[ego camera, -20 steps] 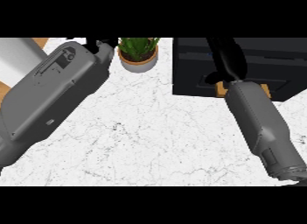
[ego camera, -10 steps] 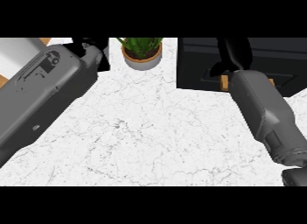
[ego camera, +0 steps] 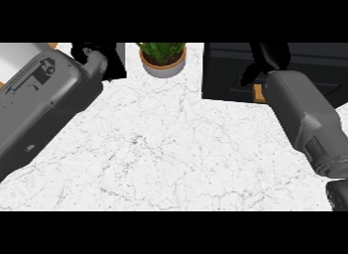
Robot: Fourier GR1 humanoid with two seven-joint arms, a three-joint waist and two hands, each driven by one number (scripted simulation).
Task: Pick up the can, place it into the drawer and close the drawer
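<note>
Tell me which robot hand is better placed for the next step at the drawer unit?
Probably the right robot hand: it is already over the dark drawer unit. The left robot hand is beside the potted plant.

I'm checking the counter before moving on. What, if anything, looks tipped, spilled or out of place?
Nothing stands out. The potted plant stands upright at the back of the marble counter, with no spill around it. The right hand reaches over the black drawer unit; the can is not in sight.
</note>
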